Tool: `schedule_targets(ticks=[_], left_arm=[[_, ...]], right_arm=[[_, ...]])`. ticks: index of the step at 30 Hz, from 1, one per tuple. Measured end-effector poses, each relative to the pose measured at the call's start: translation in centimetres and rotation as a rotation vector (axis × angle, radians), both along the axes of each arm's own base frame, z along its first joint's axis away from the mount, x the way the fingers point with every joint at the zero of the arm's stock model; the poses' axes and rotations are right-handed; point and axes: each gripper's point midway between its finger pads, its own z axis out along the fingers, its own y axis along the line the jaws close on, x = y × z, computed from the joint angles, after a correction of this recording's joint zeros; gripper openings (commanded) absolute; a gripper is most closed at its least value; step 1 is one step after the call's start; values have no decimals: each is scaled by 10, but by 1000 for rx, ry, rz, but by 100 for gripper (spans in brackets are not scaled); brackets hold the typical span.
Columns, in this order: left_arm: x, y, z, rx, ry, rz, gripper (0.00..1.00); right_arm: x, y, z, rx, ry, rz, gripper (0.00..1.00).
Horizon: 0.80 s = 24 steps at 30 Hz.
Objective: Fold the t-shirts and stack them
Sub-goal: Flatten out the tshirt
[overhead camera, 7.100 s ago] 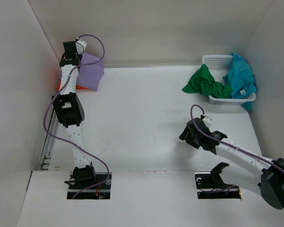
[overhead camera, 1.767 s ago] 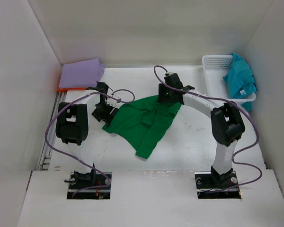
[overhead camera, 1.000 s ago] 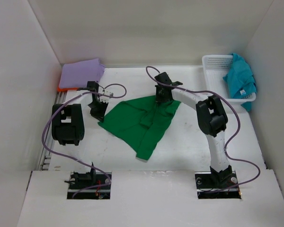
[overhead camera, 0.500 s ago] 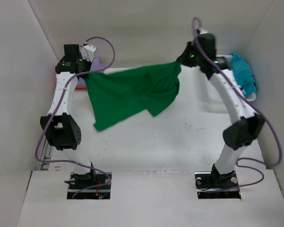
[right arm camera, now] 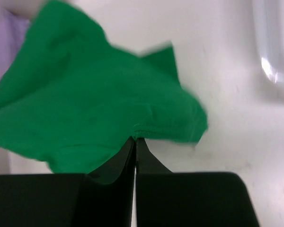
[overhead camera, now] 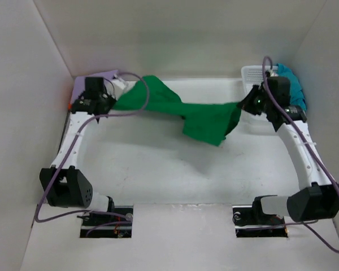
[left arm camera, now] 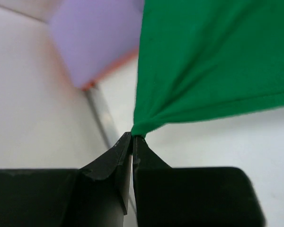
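Stretches green t-shirt [overhead camera: 203, 121] wider than half a second ago; pinches opposite edges in left gripper [left arm camera: 132, 137], right gripper [right arm camera: 135, 139]; sags limp, light.

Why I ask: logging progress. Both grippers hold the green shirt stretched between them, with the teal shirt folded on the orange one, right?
No: the top view shows the lavender shirt on the orange one; the teal shirt drapes the basket.

Items counted. T-shirts, four: green t-shirt [overhead camera: 203, 121], purple t-shirt [left arm camera: 94, 33], orange t-shirt [left arm camera: 109, 72], teal t-shirt [overhead camera: 289, 76]. Basket [overhead camera: 250, 71], one. Robot arms, two: left arm [overhead camera: 73, 135], right arm [overhead camera: 302, 147].
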Motion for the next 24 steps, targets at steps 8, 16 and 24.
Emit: schedule_targets(ticks=[8,16,24], left_arm=[[-57,-35,-116,61,350,-105,0],[5,37,138,42,-262,123,0],[-37,18,270,-5,-564,89,3]], right_arm=[[-19,3,-90,-24,276,15,0],[-96,22,155,-72,-461,170,0],[-165,4,257,-89,-824,138,0]])
